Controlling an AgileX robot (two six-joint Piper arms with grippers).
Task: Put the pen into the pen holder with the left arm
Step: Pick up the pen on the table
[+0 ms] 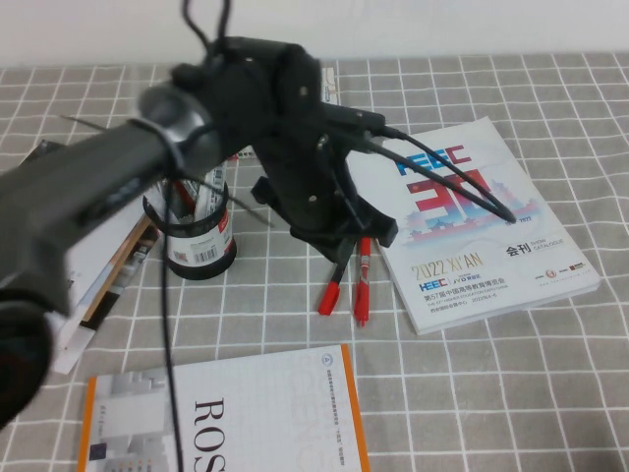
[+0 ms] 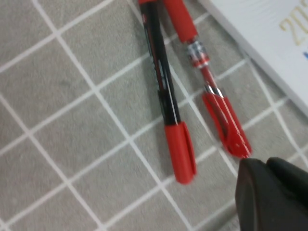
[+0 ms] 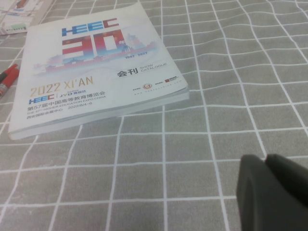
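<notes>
Left wrist view showed your pen (image 2: 163,86) lying mid-desk, just beside the all-red pen (image 2: 211,96). Left gripper (image 1: 339,236) hovered over both; right gripper (image 3: 272,192) sat parked off toward the right edge. Couldn't tell how wide either was. You risked grabbing the wrong pen, or both, so the pen holder (image 1: 197,236) got a stray.

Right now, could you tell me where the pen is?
In the high view, the pen lies on the checked cloth at centre, under the left gripper, beside the all-red pen, between the pen holder and the catalogue.
</notes>
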